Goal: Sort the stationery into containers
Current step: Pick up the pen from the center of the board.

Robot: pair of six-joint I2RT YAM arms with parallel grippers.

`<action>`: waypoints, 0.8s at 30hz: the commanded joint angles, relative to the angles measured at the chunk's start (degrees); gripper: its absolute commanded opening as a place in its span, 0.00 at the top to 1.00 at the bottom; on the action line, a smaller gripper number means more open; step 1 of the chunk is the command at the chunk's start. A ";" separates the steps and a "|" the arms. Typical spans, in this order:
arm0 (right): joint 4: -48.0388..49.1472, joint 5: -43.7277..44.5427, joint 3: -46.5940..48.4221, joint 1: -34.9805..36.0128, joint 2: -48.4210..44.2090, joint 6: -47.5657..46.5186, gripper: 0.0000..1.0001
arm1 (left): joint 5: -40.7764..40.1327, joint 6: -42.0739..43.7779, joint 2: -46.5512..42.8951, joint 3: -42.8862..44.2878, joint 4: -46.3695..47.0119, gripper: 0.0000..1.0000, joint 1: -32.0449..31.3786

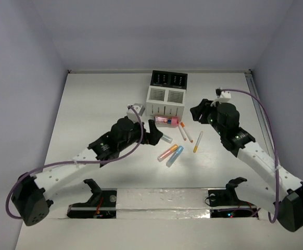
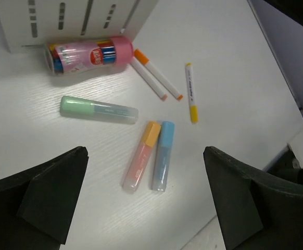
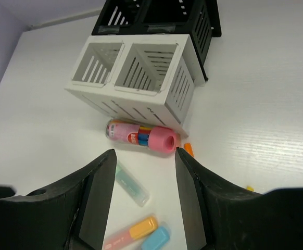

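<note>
Stationery lies loose on the worktop (image 1: 94, 99), at 6 o'clock of the white box (image 1: 165, 102). The white box backs onto the black box (image 1: 169, 79) at its 12 o'clock.

On its side, close against the white box's near wall, rests the pink cylinder (image 1: 166, 121). At 6 o'clock of it lies the green marker (image 2: 98, 109). Farther toward 6, the orange-capped marker (image 2: 142, 155) and the blue marker (image 2: 163, 155) lie side by side. At 4 o'clock of the cylinder lie two thin white sticks (image 2: 159, 76) with orange tips, and the yellow-tipped stick (image 2: 191, 92) is just beyond them.

Over the markers hovers the left pincer (image 1: 154, 134), its jaws wide apart and holding nothing. At 3 o'clock of the white box hangs the right pincer (image 3: 144, 164), jaws partly apart and empty.
</note>
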 commanded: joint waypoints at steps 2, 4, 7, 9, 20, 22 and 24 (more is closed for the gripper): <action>0.27 -1.02 -4.21 0.24 -5.91 2.73 0.45 | -10.10 -8.28 7.57 0.38 9.44 0.10 -0.06; 0.27 -1.64 -5.97 0.24 -6.79 2.73 0.45 | -12.37 -9.44 12.93 0.90 11.91 0.11 -0.06; 0.27 -3.31 -7.55 0.24 -8.99 3.08 0.45 | -15.72 -10.85 19.26 2.66 13.58 0.11 -0.59; 0.27 -3.93 -8.25 0.24 -10.31 3.17 0.45 | -18.09 -11.46 23.48 4.50 13.67 0.13 -1.20; 2.91 -9.55 -9.49 0.24 -9.70 4.22 0.45 | -24.07 -13.39 37.90 11.63 10.86 0.25 -3.67; 2.82 -9.82 -9.40 0.24 -9.70 4.22 0.45 | -25.03 -13.93 38.78 12.07 10.86 0.26 -3.67; 2.82 -9.99 -9.49 0.24 -10.05 4.31 0.45 | -27.31 -14.02 39.66 12.50 10.08 0.27 -4.19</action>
